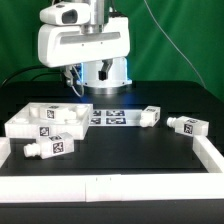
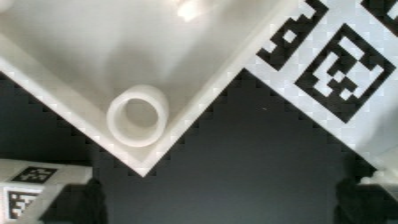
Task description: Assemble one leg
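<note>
Exterior view: three loose legs (image 1: pixel 48 148) (image 1: pixel 150 114) (image 1: pixel 188 126) (perhaps a fourth (image 1: pixel 48 111)), one panel (image 1: pixel 20 125)

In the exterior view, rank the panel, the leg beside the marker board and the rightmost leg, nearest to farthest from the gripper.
1. The panel, by the gripper, left side.
2. The leg beside the marker board, centre-right.
3. The rightmost leg, far right.

The table (image 1: pixel 150 150) is seen from slightly above at mid distance in the exterior view, the arm (image 1: pixel 85 45) being faced at twelve o'clock, while the white panel (image 1: pixel 22 124) (image 2: pixel 89 50) at nine o'clock is shared, viewed very closely from above by the wrist camera.
</note>
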You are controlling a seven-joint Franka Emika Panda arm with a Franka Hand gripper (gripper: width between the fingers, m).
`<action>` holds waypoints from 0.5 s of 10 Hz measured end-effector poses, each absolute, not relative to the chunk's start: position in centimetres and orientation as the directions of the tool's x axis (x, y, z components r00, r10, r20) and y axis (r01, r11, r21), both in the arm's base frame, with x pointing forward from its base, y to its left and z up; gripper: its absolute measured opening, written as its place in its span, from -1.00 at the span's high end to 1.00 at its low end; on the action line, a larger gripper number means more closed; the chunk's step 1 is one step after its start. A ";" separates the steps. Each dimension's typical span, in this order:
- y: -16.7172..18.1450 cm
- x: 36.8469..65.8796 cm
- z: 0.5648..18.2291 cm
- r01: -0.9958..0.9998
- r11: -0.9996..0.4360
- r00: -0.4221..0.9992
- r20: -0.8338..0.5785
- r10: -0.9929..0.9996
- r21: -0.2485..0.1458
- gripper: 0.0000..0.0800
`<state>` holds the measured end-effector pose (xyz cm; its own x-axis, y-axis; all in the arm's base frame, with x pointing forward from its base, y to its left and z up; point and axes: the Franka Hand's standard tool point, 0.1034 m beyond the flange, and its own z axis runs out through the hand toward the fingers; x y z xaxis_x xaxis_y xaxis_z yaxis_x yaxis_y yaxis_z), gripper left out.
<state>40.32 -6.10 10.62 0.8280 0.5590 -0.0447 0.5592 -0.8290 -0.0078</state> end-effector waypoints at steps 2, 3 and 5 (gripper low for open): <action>-11.5 39.5 10.2 0.419 -0.907 0.906 0.043 0.420 0.032 -0.62; -13.9 38.5 9.5 0.365 -0.931 0.929 0.057 0.365 0.017 -0.62; -15.8 38.3 9.0 0.367 -0.930 0.929 0.054 0.367 0.012 -0.62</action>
<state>38.28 -15.75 9.04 0.9286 0.3672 0.0539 0.3671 -0.9301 0.0122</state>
